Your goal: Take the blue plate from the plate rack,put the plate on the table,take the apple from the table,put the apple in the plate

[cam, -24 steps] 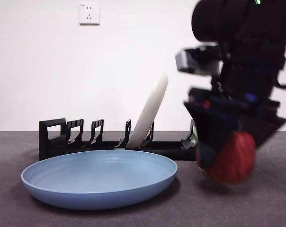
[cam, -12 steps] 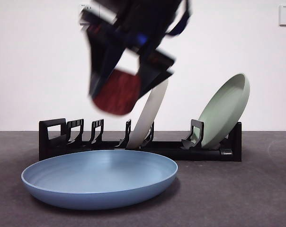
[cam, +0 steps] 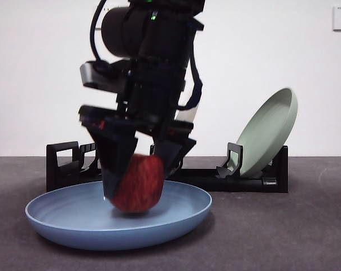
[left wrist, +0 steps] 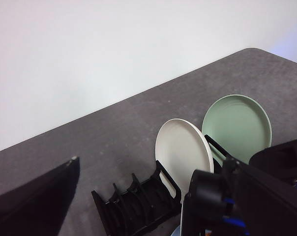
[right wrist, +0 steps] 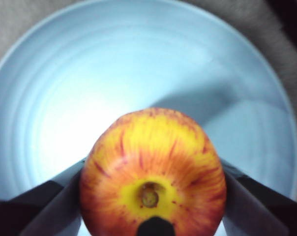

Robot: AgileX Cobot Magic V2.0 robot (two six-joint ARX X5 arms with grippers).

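Nearest you, the blue plate [cam: 118, 217] already lies flat on the table [cam: 283, 237], so that part of the job is done. Your right gripper [cam: 141, 179] has its jaws clamped on either side of the apple [cam: 138, 183], which hangs low inside the plate's rim; from the front view I cannot tell whether it is touching the plate floor or just above it. The right wrist view shows the apple [right wrist: 153, 172] sitting near the middle of the plate [right wrist: 65, 98]. By my judgement only the release and the arm's withdrawal are left. Half a second ago the apple was carried high above the plate, in front of the cream plate; now it has come down into the dish. Behind, the plate rack [cam: 238, 179] holds the green plate [cam: 269, 131]. Your left gripper waits up high over the rack [left wrist: 138, 209], and I cannot tell how its jaws stand.
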